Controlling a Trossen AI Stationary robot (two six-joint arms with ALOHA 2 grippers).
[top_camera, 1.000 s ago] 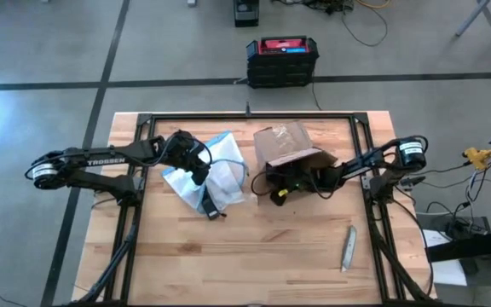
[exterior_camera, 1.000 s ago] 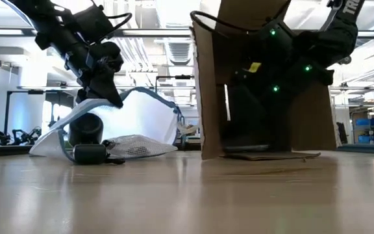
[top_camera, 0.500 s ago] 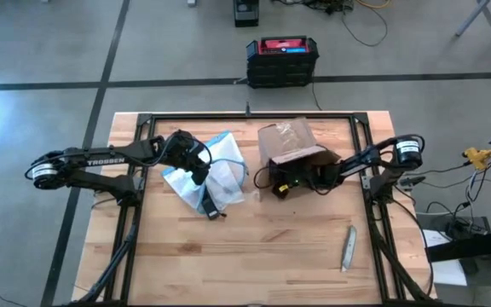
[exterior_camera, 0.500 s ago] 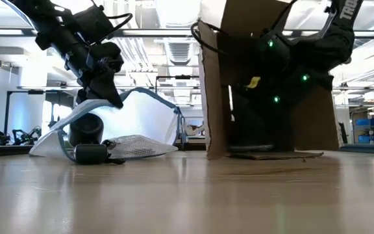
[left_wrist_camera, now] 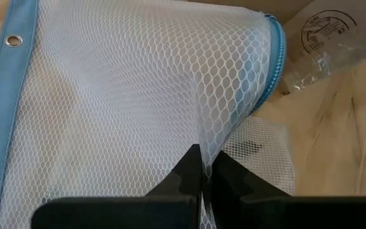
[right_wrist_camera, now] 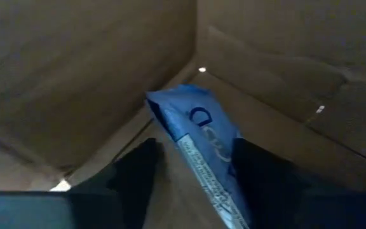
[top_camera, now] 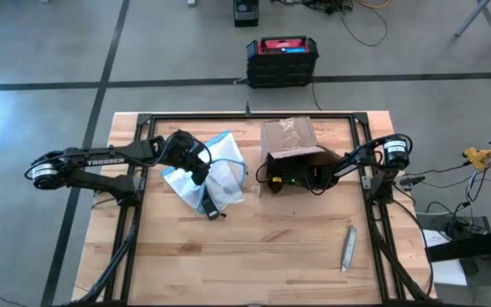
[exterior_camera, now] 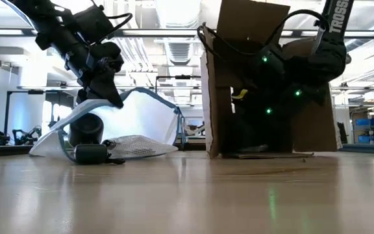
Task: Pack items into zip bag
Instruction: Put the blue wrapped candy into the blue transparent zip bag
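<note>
Blue-edged white mesh, that is the zip bag [top_camera: 222, 166], and we are seeing it lying crumpled on the left half of the wooden table [top_camera: 254, 264], well apart from the table's edges. The left gripper [top_camera: 201, 176] is sitting on it with its fingers pressed fully together, pinching a fold of the mesh and lifting that part into a tent. In the left wrist view the fingertips [left_wrist_camera: 196, 166] are meeting on the netting, with the blue zip strip curving past on one side and an eyelet border on the other.

Just to the right of the bag a brown cardboard box [top_camera: 288, 141] is standing on its side. The right gripper [top_camera: 276, 181] is reaching into its open mouth. In the right wrist view we are looking at cardboard walls and a blue packet [right_wrist_camera: 202, 133] lying slantwise on the box's inner face. The right gripper's fingers [right_wrist_camera: 138, 172] are standing apart, one on each side of that packet; we cannot tell whether they are pressing on it.

A slim grey tool [top_camera: 348, 247] is lying alone near the table's front right corner.
</note>
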